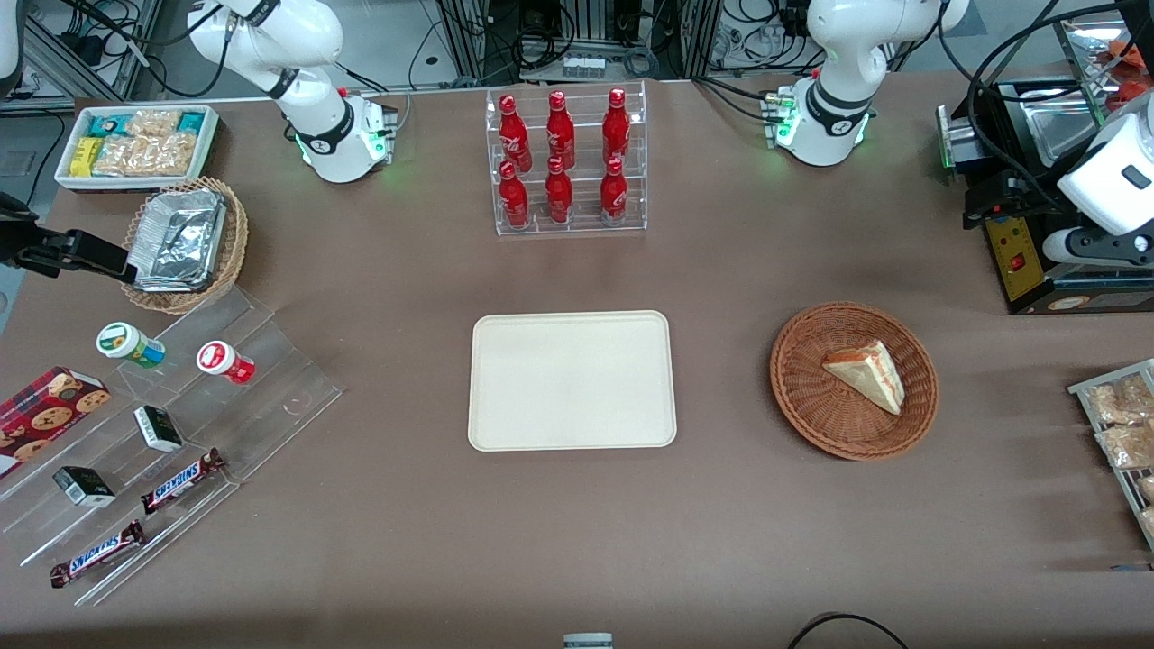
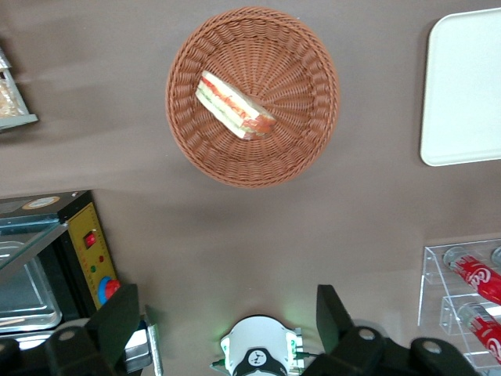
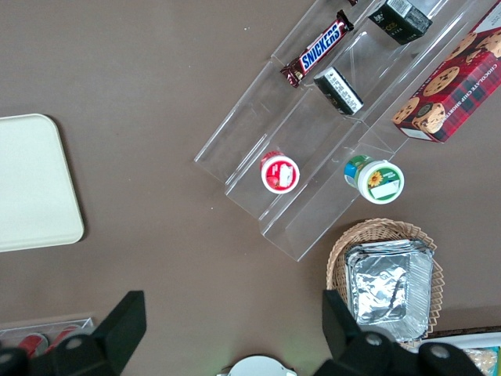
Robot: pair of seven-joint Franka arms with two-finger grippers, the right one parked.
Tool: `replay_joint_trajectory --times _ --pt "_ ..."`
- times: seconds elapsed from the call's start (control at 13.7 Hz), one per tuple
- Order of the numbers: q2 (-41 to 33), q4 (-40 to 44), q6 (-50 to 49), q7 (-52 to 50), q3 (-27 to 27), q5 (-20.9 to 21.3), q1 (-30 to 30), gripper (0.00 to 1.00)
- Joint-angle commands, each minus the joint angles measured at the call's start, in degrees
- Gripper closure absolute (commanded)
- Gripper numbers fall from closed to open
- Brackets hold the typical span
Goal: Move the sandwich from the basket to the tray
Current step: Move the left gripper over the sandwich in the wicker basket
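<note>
The sandwich (image 1: pixel 867 374), a pale bread wedge with pink-red and green filling, lies in the round reddish-brown wicker basket (image 1: pixel 811 401) toward the working arm's end of the table. The cream tray (image 1: pixel 572 380) lies flat and bare at the table's middle, beside the basket. My left gripper (image 2: pixel 225 317) is open and empty, held high above the table, well apart from the basket. In the left wrist view the sandwich (image 2: pixel 235 108) shows its filling edge in the basket (image 2: pixel 301 145), and a corner of the tray (image 2: pixel 466 86) shows too.
A clear rack of red bottles (image 1: pixel 566 162) stands farther from the front camera than the tray. A black machine with a yellow panel (image 1: pixel 1019 257) and a rack of bagged snacks (image 1: pixel 1122 433) flank the basket. A clear stepped shelf (image 1: pixel 153 433), a foil-tray basket (image 1: pixel 185 243) and a snack bin (image 1: pixel 135 144) lie toward the parked arm's end.
</note>
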Motion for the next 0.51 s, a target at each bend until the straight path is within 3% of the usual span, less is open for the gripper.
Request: replay_joint_trajectory --times 0.0,0.22,0.44 --pt "-0.99 0.45 -1.69 -0.99 3.39 1.20 -3.48 0.00" --pt "-0.03 -1.65 0.49 -2.47 4.11 5.66 -5.33 0.00" --pt "-0.82 -14.53 12.23 -14.06 4.56 6.03 -5.34 0.00"
